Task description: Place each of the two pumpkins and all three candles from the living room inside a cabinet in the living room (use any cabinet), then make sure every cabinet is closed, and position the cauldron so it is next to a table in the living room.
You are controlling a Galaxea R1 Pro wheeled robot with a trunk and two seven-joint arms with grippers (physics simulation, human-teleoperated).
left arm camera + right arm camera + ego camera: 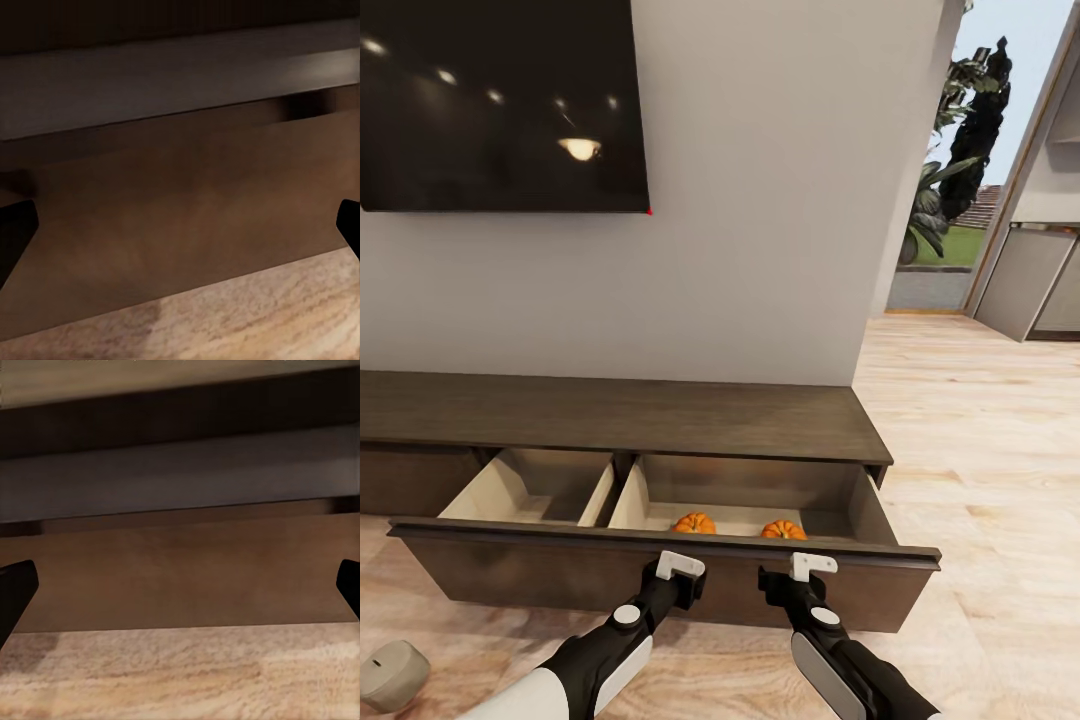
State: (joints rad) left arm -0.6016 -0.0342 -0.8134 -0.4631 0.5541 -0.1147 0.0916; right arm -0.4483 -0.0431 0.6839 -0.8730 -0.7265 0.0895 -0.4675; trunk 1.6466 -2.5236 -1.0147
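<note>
With pumpkins [694,523] stowed: you still need candles.
Drawer [660,580]: pulled out.
Candle [392,676]: on floor, fetch next.
Left gripper [682,578], right gripper [800,578]: both spread wide, empty.

head view looks down on open cabinet [660,585], both wrist views close on its front

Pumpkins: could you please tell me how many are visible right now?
2: the left pumpkin and right pumpkin sit in the open drawer's right compartment; its front may hide more.
</note>
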